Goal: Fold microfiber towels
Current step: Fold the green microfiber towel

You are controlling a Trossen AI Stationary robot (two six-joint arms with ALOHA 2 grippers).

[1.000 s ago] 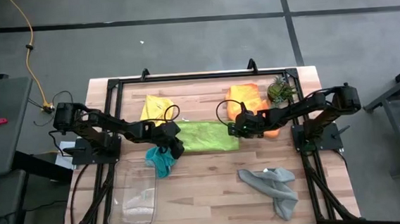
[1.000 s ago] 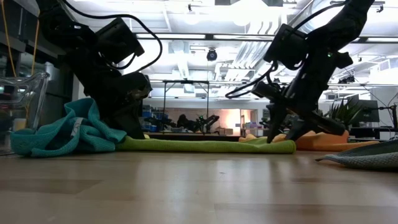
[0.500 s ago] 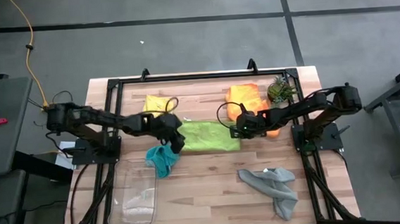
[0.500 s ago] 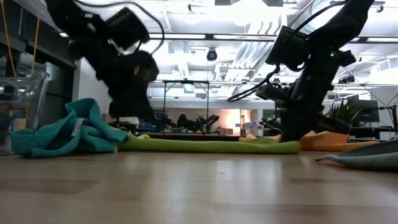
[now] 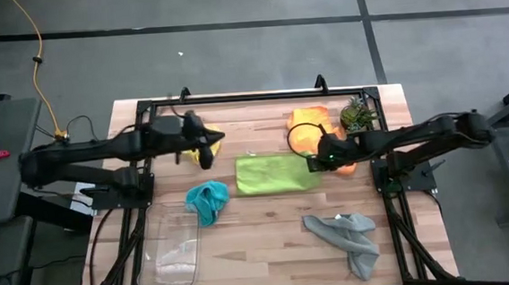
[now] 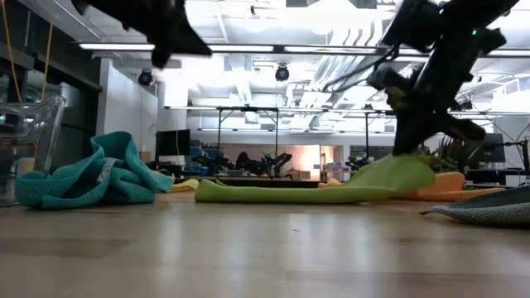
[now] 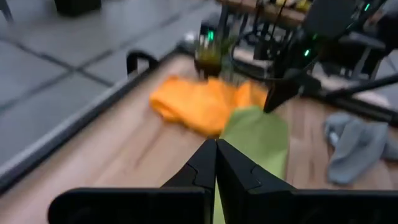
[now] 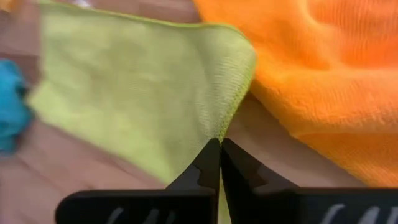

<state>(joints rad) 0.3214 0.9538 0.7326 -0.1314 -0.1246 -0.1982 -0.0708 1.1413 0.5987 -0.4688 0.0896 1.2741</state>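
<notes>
The lime green towel [image 5: 275, 173] lies spread at the table's middle. Its right end [image 6: 396, 173] is raised under my right gripper [image 5: 318, 161], which is shut on it. My left gripper [image 5: 207, 154] is shut and holds nothing. It hangs high over the yellow towel [image 5: 213, 146] at the far left. The orange towel [image 5: 311, 128] lies just beyond my right gripper. Near the left lies the bunched teal towel [image 5: 207, 202]. The grey towel [image 5: 346, 234] lies crumpled at the near right. My right gripper pinches the green towel's hemmed right edge [image 8: 219, 124] between its two fingertips, a short way from a corner [image 8: 246, 52]. The fingers slant down onto it from the table's right. The right end is lifted and the rest [image 6: 273, 195] lies flat on the table.
A clear plastic tray [image 5: 176, 250] stands at the near left by the teal towel. A small spiky plant [image 5: 356, 114] stands at the far right behind the orange towel. A black frame [image 5: 251, 97] runs along the table's far edge.
My left gripper has left the green towel's left end and risen steeply toward the far left, staying shut. My right gripper has shut on the towel's right edge and gone up and to the right. That end has lifted and the towel has slid a little to the right.
</notes>
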